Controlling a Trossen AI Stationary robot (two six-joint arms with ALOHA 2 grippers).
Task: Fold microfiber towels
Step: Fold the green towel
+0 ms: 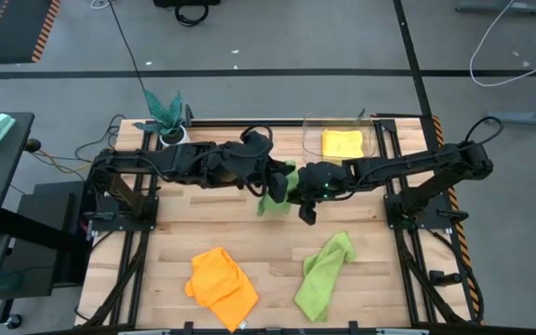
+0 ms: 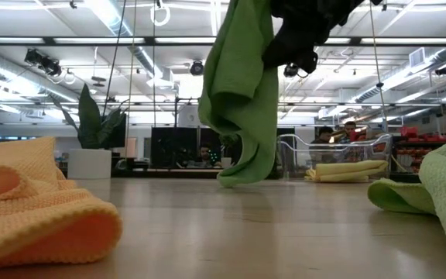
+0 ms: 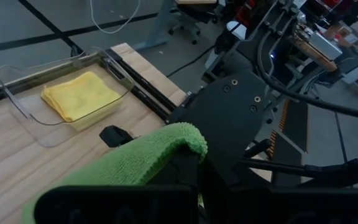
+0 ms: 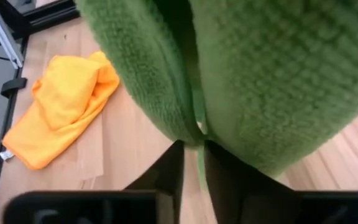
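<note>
Both grippers meet mid-table with a lime green towel hoisted clear of the wood: left gripper clamped shut on its top edge, right gripper pinching the cloth between nearly closed fingers. Mid-fold, it seems. Next, the hanging half likely needs drawing over and laying flat; a crumpled orange towel and second green towel wait in front.

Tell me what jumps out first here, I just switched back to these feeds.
A lime green towel hangs in the air above mid-table, the left gripper and right gripper both at it. A yellow towel lies folded in the clear tray at the back right. An orange towel and another green towel lie crumpled at the front.
</note>
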